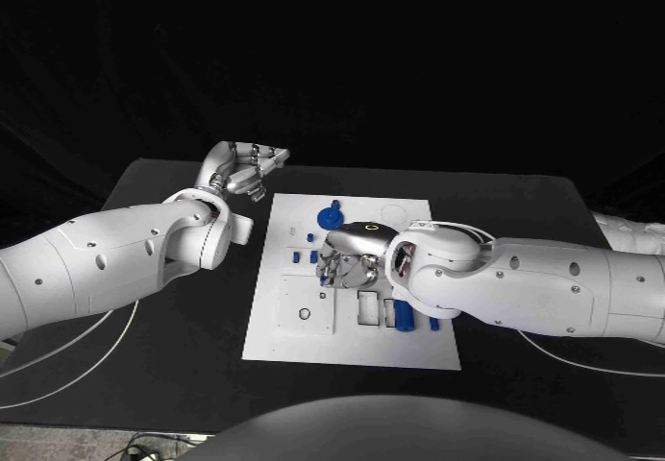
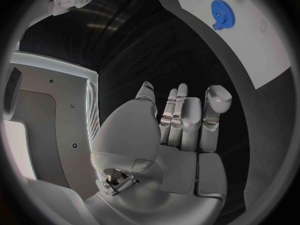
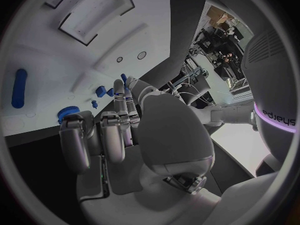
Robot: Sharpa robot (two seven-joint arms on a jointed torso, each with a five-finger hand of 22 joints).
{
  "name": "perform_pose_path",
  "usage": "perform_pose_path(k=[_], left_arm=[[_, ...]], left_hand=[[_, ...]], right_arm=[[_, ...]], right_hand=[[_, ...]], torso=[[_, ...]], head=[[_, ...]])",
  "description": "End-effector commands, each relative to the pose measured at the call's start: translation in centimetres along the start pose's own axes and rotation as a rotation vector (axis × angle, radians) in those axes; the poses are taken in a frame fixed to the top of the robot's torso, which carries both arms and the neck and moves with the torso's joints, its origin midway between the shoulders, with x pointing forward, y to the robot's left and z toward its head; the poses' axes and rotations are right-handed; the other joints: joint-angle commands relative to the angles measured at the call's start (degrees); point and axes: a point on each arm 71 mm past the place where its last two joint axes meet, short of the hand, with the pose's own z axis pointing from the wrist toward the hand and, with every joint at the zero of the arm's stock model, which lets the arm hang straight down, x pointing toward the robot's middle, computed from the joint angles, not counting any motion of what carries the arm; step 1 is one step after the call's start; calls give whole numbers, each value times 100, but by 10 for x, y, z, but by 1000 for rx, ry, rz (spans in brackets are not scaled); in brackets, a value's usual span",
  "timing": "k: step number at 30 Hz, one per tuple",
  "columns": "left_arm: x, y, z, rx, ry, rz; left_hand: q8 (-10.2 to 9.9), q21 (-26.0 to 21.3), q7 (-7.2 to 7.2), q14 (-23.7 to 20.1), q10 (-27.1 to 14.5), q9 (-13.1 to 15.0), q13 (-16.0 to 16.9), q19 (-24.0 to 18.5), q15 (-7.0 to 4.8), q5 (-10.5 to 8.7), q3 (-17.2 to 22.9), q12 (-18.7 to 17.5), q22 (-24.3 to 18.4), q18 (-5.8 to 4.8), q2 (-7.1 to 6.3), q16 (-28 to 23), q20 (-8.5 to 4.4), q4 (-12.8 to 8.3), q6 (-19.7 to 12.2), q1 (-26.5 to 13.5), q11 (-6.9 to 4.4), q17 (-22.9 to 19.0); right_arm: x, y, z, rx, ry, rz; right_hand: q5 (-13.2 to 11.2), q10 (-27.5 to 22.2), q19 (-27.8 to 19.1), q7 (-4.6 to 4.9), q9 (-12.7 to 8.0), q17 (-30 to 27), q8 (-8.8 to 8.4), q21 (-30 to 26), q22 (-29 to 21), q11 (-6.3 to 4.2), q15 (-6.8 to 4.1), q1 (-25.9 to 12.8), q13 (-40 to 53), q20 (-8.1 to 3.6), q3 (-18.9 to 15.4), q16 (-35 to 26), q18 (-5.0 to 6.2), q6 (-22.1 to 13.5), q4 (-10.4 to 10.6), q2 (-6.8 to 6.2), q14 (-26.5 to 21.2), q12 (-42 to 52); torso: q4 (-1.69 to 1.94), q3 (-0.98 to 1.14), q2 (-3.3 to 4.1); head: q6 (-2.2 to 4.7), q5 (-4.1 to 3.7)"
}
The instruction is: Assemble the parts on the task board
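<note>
The right hand [image 1: 350, 259] hovers over the board [image 1: 416, 351], fingers closed, probably on a small blue peg; the left hand [image 1: 244, 171] waits beside the board, fingers curled, holding nothing.

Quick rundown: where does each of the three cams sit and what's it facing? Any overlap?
Head view: on the robot's head, looking down at the task board; both arms, left hand and right hand show.
Left wrist view: behind the left hand, facing black table and a board corner with the blue gear.
Right wrist view: behind the right hand, facing the board.
Shared: board, gear.
</note>
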Motion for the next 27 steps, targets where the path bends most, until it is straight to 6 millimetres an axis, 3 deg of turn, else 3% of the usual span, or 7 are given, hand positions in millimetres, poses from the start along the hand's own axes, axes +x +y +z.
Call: perform_pose_path(k=[1, 27], left_arm=[[2, -2, 0, 14, 16, -6], [2, -2, -1, 15, 14, -6]], left_hand=[[-2, -18, 14, -38, -29, -2, 8, -36, 15, 39, -28, -6, 196, -43, 38, -37, -8, -4, -39, 3, 16, -5], [-2, -18, 14, -38, -29, -2, 8, -36, 15, 39, -28, -6, 196, -43, 38, -37, -8, -4, -39, 3, 16, -5]], right_arm=[[3, 2, 2, -25, 21, -61], [13, -1, 8, -22, 44, -64]], right_hand=[[15, -25, 597, 24, 5, 1507, -5, 26, 1509, 41, 38, 22, -6, 60, 44, 23, -39, 21, 9, 10, 608, -23], [-2, -43, 597, 31, 1, 1507, -17, 26, 1509, 49, 46, 12, -6, 68, 52, 23, -39, 9, 12, 12, 608, -23]], torso=[[0, -3, -3], [-4, -2, -7]], head=[[1, 4], [1, 10]])
